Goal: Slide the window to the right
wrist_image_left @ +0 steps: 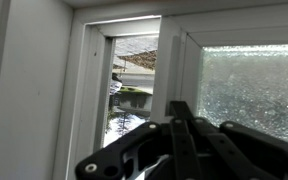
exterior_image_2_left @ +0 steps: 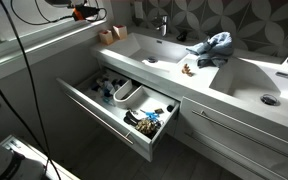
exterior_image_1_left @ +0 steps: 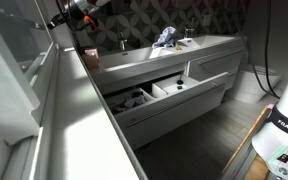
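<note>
In the wrist view the window (wrist_image_left: 249,95) is a frosted, pale pane in a white frame (wrist_image_left: 169,70). It stands partly open, and a narrow gap (wrist_image_left: 134,85) on its left shows the outdoors. My gripper (wrist_image_left: 180,112) is dark with its fingers together. The tips are right at the window frame's vertical edge, with nothing held between them. In both exterior views the gripper (exterior_image_1_left: 84,12) (exterior_image_2_left: 79,12) is high up by the window (exterior_image_1_left: 14,40), above the end of the long white ledge (exterior_image_1_left: 74,120).
A white double-sink vanity (exterior_image_2_left: 174,62) runs below with a blue cloth (exterior_image_2_left: 214,45) on it. One drawer (exterior_image_2_left: 114,100) is pulled open and holds small items. A black cable (exterior_image_2_left: 19,70) hangs in front. The robot base (exterior_image_1_left: 284,130) is at the lower right.
</note>
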### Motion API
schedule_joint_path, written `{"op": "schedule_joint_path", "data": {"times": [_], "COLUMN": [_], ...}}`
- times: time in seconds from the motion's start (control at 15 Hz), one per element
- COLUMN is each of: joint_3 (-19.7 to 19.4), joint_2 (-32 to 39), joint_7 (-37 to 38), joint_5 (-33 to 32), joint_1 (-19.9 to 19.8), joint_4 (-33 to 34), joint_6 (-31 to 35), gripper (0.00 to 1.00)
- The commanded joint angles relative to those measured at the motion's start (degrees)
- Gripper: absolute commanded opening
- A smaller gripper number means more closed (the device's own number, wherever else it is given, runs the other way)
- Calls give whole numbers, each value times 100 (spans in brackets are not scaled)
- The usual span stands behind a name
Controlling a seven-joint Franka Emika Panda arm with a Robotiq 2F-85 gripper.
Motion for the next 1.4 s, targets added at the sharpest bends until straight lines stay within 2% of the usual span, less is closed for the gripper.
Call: {"op": "schedule_joint_path", "data": {"times": [0.0,0.4,0.53,0.67,1.0,1.33], "joint_3": [-111,-351,-548,-829,-1685,-2539], "joint_2": [751,1432,1737,2049,1917,1393], "joint_7": [288,862,1179,1612,3064,4347], "joint_5": [-4,-252,-335,-568,-1587,-2214], "joint_1": [-4,84,132,210,501,877], "joint_4": [1312,2346,2885,3383,2991,2316], "joint_6": [434,748,1180,1308,866,314], "gripper": [0,0,0,0,0,0]}}
